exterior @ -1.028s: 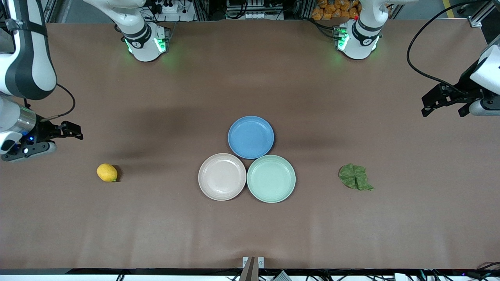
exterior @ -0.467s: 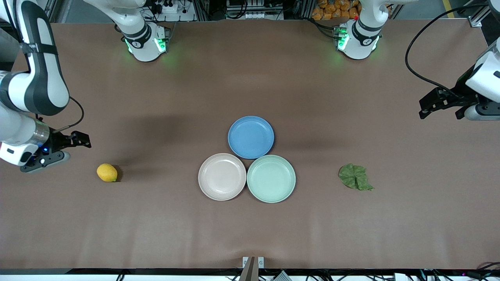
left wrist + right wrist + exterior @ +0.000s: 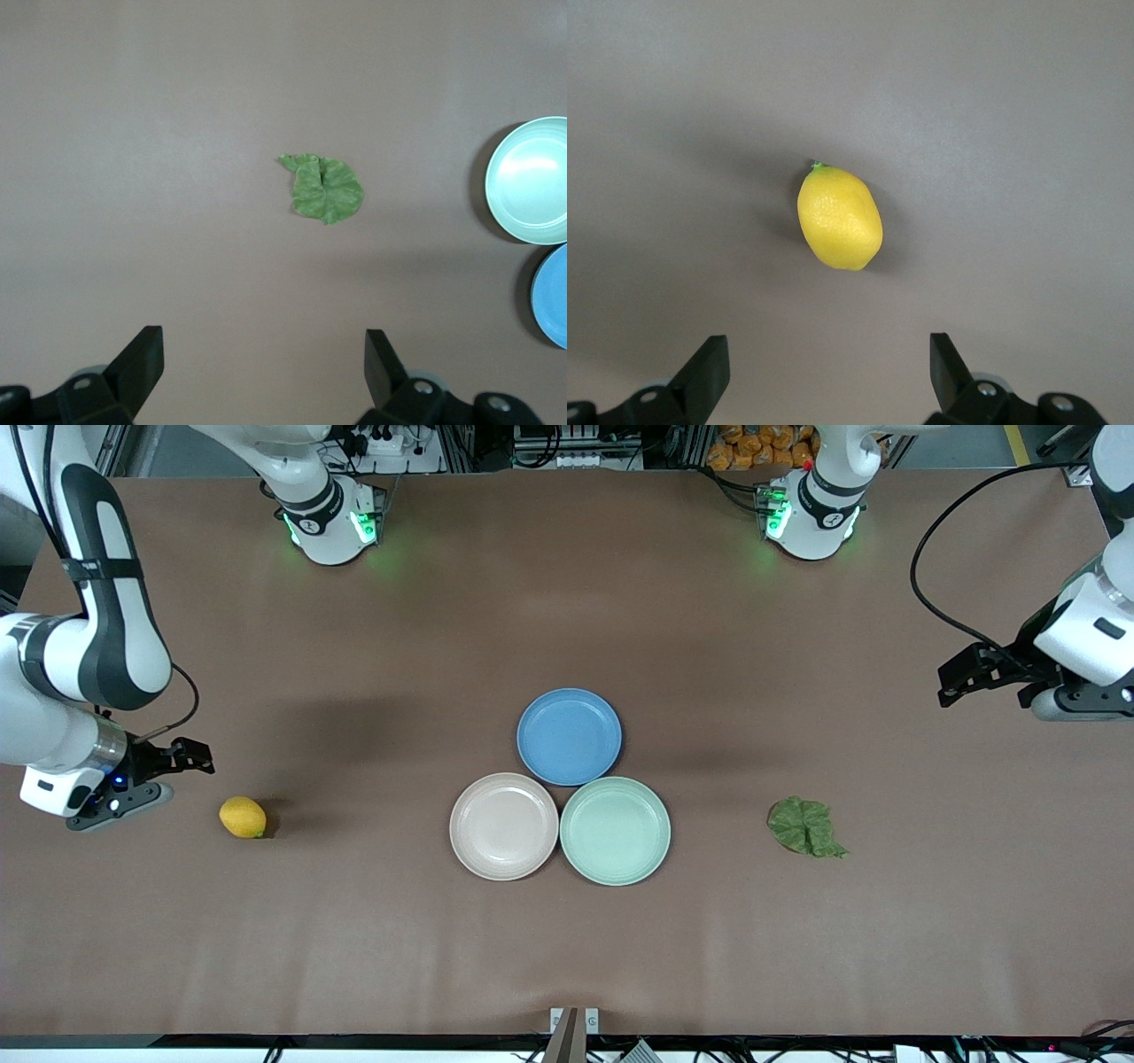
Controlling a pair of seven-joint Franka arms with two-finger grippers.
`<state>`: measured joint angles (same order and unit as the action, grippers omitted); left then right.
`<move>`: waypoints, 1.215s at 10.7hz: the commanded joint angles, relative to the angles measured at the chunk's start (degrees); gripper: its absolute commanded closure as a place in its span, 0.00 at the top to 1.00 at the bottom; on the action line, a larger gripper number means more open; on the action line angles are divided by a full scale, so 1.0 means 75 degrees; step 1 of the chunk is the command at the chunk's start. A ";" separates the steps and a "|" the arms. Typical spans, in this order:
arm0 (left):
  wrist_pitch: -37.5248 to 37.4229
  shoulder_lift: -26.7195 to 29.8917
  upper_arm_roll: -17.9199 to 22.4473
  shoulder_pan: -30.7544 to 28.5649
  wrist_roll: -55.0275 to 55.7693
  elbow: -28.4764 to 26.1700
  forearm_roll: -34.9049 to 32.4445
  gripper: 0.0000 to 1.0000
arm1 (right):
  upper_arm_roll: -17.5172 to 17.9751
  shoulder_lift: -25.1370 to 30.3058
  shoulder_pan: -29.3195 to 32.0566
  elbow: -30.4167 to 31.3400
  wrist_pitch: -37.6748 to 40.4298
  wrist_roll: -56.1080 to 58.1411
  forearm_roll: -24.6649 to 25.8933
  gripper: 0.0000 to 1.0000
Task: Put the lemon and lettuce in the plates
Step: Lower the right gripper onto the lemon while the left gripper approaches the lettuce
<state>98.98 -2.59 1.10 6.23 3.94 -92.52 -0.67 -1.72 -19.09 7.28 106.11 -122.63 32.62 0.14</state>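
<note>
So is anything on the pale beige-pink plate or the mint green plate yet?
No. The beige-pink plate and the mint green plate hold nothing. The lemon and the lettuce leaf lie on the table. What lies under the plates is covered.

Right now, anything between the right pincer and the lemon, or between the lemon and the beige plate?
Nothing visible. The right pincer, open, hangs over bare table beside the lemon, toward the right arm's end. Only bare table lies between the lemon and the beige plate.
</note>
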 commanded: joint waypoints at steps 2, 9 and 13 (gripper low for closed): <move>-0.0119 -0.0298 0.0005 0.0025 -0.0243 0.0183 0.0136 1.00 | 0.0089 -0.0383 0.0131 0.0078 -0.0604 0.0127 0.0074 1.00; -0.0096 -0.0849 0.0005 0.0048 -0.0244 0.0183 0.0148 1.00 | 0.0089 -0.1016 0.0085 0.0208 -0.1789 0.0127 0.0086 1.00; -0.0014 -0.1212 0.0005 0.0013 -0.0243 0.0183 0.0357 1.00 | 0.0101 -0.1449 0.0061 0.0185 -0.2409 0.0127 0.0086 1.00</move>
<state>99.04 -9.91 0.95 6.55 3.67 -92.35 -0.66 -1.53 -28.19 7.28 107.68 -138.11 33.02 0.14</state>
